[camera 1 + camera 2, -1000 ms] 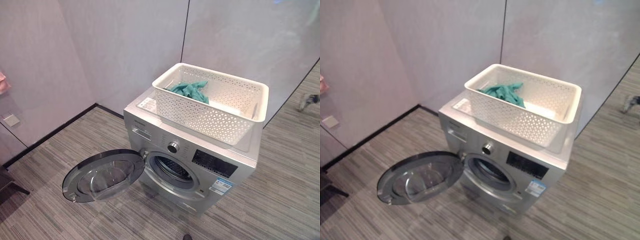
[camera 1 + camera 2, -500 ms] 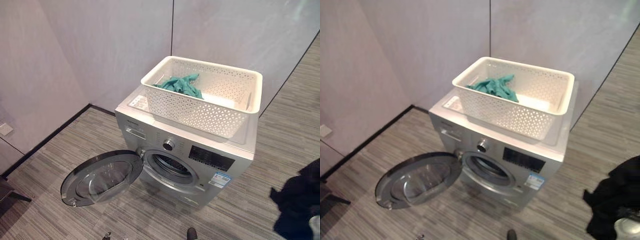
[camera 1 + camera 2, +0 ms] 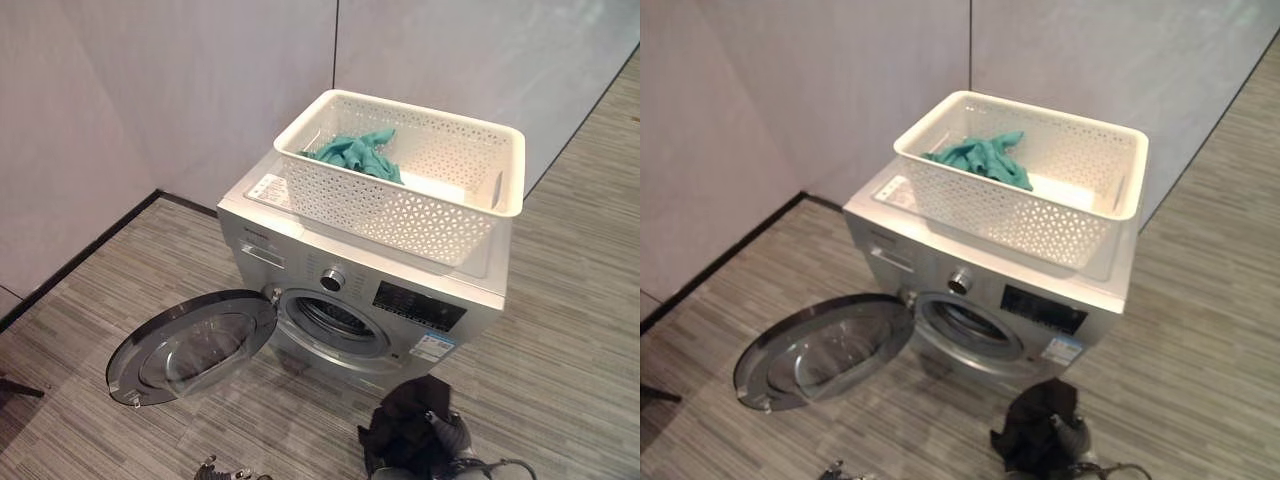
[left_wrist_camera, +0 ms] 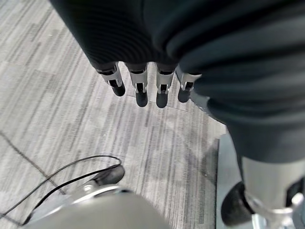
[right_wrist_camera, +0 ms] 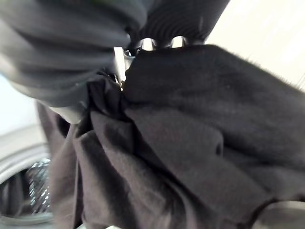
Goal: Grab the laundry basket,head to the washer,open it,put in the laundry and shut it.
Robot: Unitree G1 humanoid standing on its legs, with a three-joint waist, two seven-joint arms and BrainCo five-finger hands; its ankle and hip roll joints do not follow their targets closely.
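You have one washer (image 3: 370, 290) in front of you, with its one round door (image 3: 190, 345) swung open, and one white laundry basket (image 3: 405, 175) sitting on top of it. You can count two garments: one teal piece (image 3: 355, 155) in the basket and one black piece (image 3: 405, 435) held up in the right hand. You see two hands: the left hand (image 4: 143, 86) and the right hand (image 5: 143, 45).

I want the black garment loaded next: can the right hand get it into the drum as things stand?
Probably yes. The washer door hangs wide open to the side, the drum opening looks unblocked, and the right hand holds the black garment just before it.
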